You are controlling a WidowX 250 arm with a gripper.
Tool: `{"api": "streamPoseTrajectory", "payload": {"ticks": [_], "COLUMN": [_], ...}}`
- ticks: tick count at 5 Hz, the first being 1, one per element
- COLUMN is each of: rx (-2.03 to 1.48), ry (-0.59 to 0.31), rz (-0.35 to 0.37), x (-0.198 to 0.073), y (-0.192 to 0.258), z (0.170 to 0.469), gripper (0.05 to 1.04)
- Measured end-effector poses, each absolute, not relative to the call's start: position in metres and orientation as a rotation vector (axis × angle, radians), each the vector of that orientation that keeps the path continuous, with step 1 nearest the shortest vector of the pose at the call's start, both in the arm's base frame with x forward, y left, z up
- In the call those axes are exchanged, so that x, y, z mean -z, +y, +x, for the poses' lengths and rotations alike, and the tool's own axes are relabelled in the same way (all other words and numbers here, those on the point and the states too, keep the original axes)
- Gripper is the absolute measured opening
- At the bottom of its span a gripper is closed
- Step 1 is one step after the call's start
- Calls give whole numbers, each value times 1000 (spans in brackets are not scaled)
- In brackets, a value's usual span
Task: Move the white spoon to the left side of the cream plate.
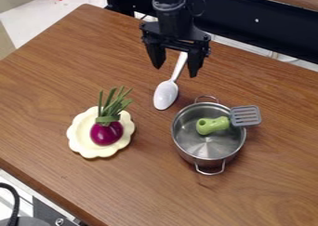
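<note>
Here we are with the spoon [166,95] flat on the table [68,81], up and to the right of the plate [79,134] as the camera sees it, bowl towards us, handle running back under the claw [175,71]. What could trip us up? The handle, first of all! It's thin and looks slick, so if we close too high we'd pinch air, and too low we'd likely jam the tips into the wood. Off-centre, and one finger could nudge the spoon askew. Grip it near the handle's end, and the heavier bowl might sag or swivel in the lift. Then comes the carry: the spoon must reach the plate's far left, and a low path straight across could clip the onion [106,133] or its tall green leaves [112,106] (a toy salad casualty nobody wants). Swing wide the other way, and the pot [205,149] is there to be knocked, spatula [245,116] and all.

Now the claw: wide open, a finger to either side of the handle, nothing gripped. Touching the spoon? We can't tell from this angle, though we'd judge there's a gap.
</note>
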State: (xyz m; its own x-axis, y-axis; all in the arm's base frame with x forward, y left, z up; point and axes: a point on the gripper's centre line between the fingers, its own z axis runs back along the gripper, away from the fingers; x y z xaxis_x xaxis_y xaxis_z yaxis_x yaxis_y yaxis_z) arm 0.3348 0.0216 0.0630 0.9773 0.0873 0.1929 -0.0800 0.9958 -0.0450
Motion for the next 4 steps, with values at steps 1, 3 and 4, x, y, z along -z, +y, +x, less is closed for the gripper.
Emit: {"api": "streamPoseTrajectory", "payload": {"ticks": [1, 3, 4], "rx": [-95, -208, -252], "ry": [-163, -155, -170], "rz": [-38, -15, -17], "x": [-53, -46, -48], "y": [22, 24, 27], "z": [332, 362, 379], "gripper": [996, 996, 996]}}
